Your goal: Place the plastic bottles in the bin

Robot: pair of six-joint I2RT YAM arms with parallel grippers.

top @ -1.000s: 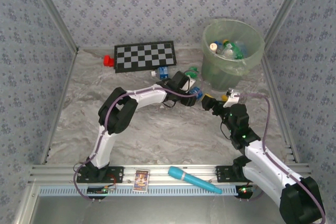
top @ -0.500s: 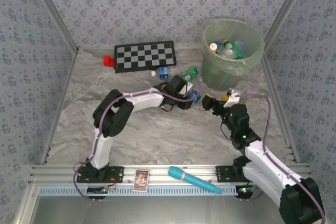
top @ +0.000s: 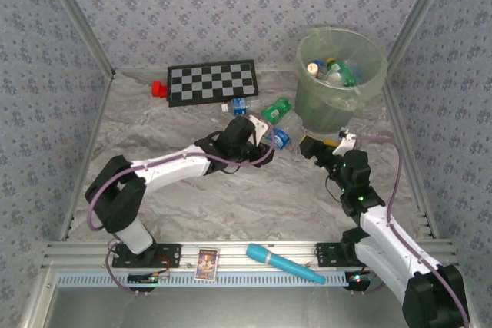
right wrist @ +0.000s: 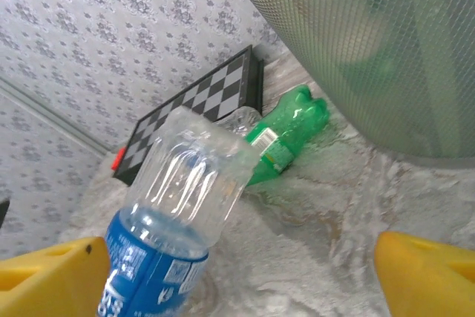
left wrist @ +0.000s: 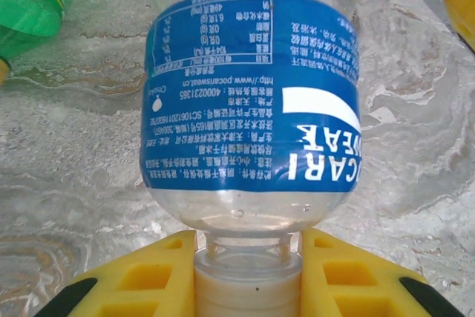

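Observation:
My left gripper [left wrist: 249,257] is shut on the white cap and neck of a clear plastic bottle [left wrist: 249,87] with a blue label, whose body points away over the table. In the top view this bottle [top: 278,137] lies between my left gripper [top: 261,137] and my right gripper [top: 327,144]. The right gripper [right wrist: 237,287] is open, with the same bottle [right wrist: 171,213] close to its left finger. A green bottle [top: 275,107] and another blue-labelled bottle [top: 240,104] lie on the table. The pale green bin [top: 340,109] at the back right holds several bottles [top: 330,71].
A chessboard [top: 213,82] lies at the back with a small red block [top: 159,88] at its left end. A turquoise tube [top: 284,263] and a small card [top: 206,263] rest on the front rail. Patterned walls close in both sides and the back.
My left gripper has shut on the bottle's cap. The left arm's elbow has swung down and left, uncovering the green bottle. The right gripper has narrowed a little.

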